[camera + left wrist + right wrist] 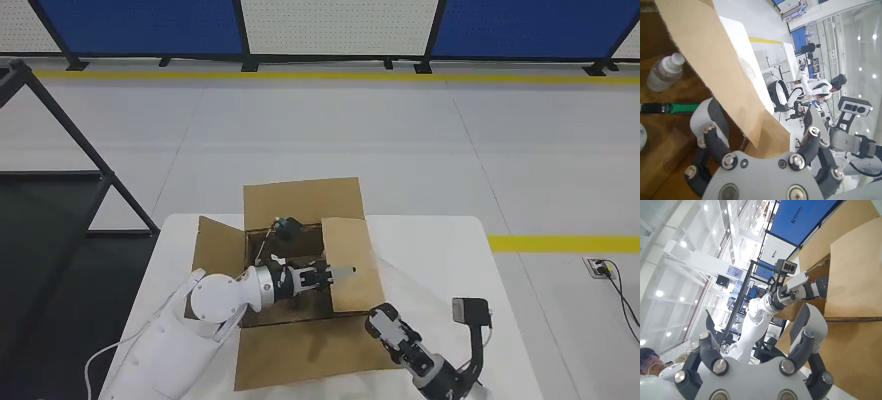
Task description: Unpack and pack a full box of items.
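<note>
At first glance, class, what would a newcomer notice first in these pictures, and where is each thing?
The open cardboard box on the white table dominates, its flaps spread out. The left gripper sits open astride one side flap, one finger inside the box. Inside are a clear bottle with a white cap and a green-handled screwdriver; the right gripper is open near the front flap.

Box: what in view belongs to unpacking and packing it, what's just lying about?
Job: box; bottle and screwdriver inside it; left gripper, open; right gripper, open.
Lying about: table; blue partitions; black frame.
</note>
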Robot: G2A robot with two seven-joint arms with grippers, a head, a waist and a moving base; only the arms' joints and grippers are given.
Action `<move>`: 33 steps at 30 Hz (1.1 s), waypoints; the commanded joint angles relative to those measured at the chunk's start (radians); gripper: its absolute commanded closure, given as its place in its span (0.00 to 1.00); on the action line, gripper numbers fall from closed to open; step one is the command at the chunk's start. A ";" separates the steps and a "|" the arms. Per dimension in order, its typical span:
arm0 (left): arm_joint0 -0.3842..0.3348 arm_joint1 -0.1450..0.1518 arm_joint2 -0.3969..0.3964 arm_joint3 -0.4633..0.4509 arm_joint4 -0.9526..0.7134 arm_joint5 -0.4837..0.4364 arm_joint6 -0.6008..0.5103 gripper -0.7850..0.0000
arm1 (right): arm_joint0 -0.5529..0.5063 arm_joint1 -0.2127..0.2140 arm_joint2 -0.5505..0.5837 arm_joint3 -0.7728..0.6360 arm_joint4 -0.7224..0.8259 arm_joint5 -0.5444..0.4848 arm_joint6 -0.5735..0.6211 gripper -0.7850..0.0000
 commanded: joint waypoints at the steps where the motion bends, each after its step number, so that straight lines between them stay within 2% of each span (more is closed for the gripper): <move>1: -0.004 -0.003 -0.005 -0.013 -0.015 -0.003 0.001 0.00 | 0.010 0.003 -0.010 0.000 -0.014 0.012 0.003 0.00; 13: -0.059 -0.032 0.018 -0.073 -0.015 0.026 0.035 0.00 | 0.077 0.017 -0.082 0.002 -0.101 0.063 0.006 0.00; 22: -0.131 -0.073 0.078 -0.012 -0.027 0.040 0.069 0.00 | 0.126 0.023 -0.154 0.033 -0.190 0.078 -0.034 0.00; 33: -0.193 -0.115 0.110 0.068 -0.060 0.020 0.069 0.00 | 0.133 0.029 -0.155 0.071 -0.249 0.151 -0.130 0.00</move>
